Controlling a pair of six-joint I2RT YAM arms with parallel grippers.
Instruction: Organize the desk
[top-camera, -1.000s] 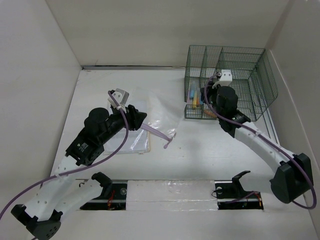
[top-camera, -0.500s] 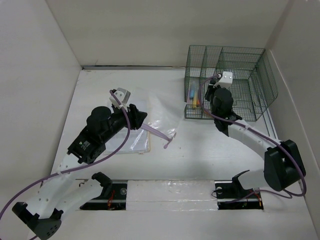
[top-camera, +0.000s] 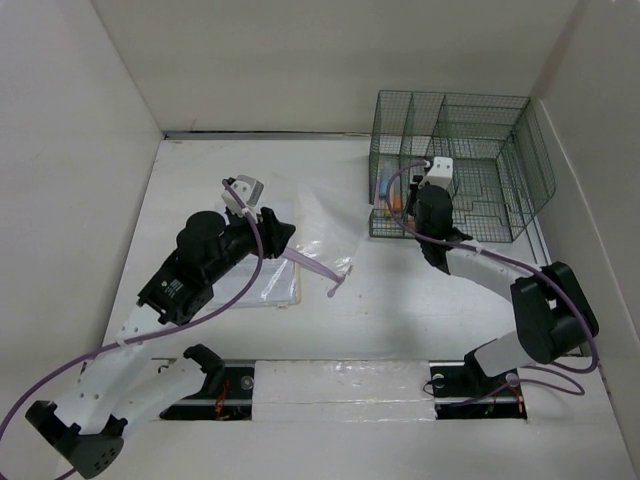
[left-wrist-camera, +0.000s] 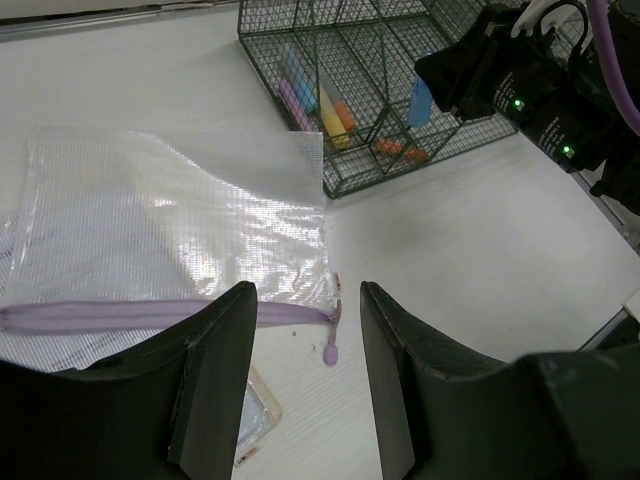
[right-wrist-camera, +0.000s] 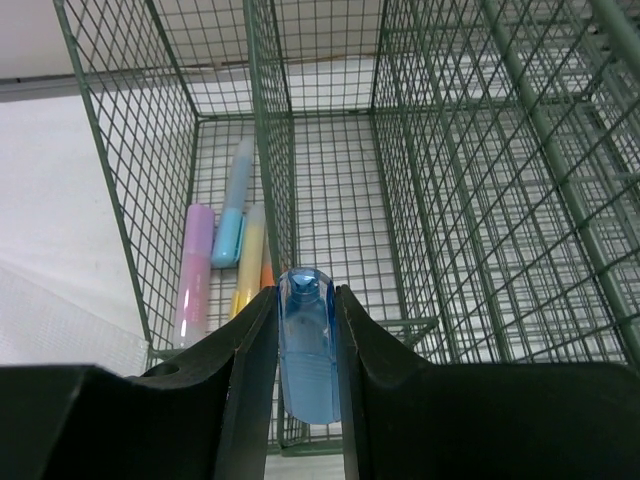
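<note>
Blue marker (right-wrist-camera: 308, 350) in R end effector (right-wrist-camera: 306, 300), wrist-only

A plain white left panel (top-camera: 60, 150), rear panel (top-camera: 330, 60) and right panel (top-camera: 600, 110) enclose the workspace under even, diffuse light, with a dark seam (top-camera: 260, 133) along the rear panel's base.

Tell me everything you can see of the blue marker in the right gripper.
The stubby translucent blue plastic marker has a rounded end pointing away from the wrist camera. The right gripper clamps it between both fingers. It hangs at the front of the green wire-mesh organizer rack, in line with a divider, beside the compartment holding pastel markers.
</note>
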